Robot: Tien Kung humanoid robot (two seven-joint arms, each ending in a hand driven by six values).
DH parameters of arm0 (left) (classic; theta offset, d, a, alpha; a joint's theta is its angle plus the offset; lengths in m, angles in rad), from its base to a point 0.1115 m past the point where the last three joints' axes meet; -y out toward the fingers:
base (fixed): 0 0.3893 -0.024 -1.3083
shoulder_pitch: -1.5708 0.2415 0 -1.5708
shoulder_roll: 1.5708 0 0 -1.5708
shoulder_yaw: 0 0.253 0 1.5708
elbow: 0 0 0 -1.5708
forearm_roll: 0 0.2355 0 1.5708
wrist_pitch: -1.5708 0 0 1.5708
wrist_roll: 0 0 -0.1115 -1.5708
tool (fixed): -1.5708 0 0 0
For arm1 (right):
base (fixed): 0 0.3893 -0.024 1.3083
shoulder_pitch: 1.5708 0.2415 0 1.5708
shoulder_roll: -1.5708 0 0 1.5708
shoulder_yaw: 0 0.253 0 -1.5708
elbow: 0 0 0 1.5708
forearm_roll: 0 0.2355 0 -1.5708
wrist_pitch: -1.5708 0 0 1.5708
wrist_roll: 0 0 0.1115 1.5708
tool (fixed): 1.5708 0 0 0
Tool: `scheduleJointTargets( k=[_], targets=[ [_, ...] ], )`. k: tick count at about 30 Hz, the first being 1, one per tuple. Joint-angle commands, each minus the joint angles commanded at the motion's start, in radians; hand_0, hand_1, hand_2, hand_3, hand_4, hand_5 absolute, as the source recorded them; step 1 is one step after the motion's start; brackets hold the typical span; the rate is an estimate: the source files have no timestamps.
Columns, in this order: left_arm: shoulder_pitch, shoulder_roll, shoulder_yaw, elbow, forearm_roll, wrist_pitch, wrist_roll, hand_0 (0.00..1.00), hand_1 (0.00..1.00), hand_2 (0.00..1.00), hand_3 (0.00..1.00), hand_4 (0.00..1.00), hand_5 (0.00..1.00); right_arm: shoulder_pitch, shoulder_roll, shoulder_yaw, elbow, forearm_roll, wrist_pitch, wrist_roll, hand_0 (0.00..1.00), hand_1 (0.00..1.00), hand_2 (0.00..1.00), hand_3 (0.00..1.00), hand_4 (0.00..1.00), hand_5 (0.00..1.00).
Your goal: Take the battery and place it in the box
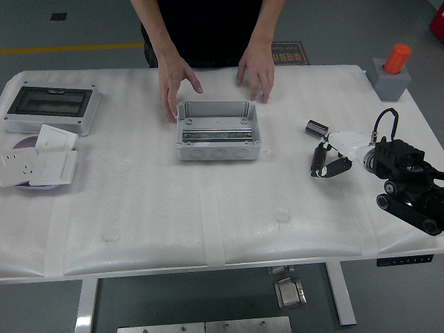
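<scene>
The battery lies on the bench, just beyond the right robot hand — not touching. Fingers loosely spread, holding nothing. The box stands well to the left — a person's hands rest behind it.

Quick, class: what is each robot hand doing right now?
Left hand: not in view.
Right hand: at the table's right side, fingers beside the battery; grasp cannot be told.

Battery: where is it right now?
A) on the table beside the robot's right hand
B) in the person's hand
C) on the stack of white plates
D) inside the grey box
A: the battery lies on the table, just beyond the right hand.
</scene>
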Motion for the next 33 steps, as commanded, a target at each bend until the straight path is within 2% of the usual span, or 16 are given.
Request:
scheduleJointTargets(
  k=[4,5,11,26,33],
  targets=[
    [0.000,0.000,0.001,0.000,0.005,0.002,-0.001,0.592,0.632,0.569,0.712,0.673,0.242,-0.002,0.001,-0.001,0.000,-0.001,-0.004,0.002,0.564,0.532,0.708,0.742,0.876,0.522],
    [0.000,0.000,0.001,0.000,0.006,0.002,-0.001,0.592,0.630,0.569,0.711,0.673,0.242,-0.002,0.001,-0.001,0.000,-0.001,-0.006,0.002,0.562,0.524,0.694,0.717,0.831,0.506],
    [-0.001,-0.001,-0.007,-0.002,0.021,0.005,-0.003,0.592,0.630,0.570,0.712,0.673,0.240,-0.001,0.002,-0.005,0.000,-0.002,-0.013,0.006,0.554,0.518,0.691,0.703,0.812,0.493],
    [0.002,-0.001,-0.014,-0.002,0.033,0.015,-0.011,0.591,0.631,0.570,0.712,0.674,0.240,0.002,-0.003,-0.006,0.004,-0.010,-0.029,0.012,0.532,0.508,0.686,0.694,0.799,0.485],
    [0.003,0.000,-0.014,-0.001,0.034,0.020,-0.015,0.591,0.632,0.572,0.713,0.676,0.242,0.007,-0.012,0.005,0.028,-0.021,-0.035,0.012,0.534,0.509,0.685,0.689,0.774,0.480]
  ],
)
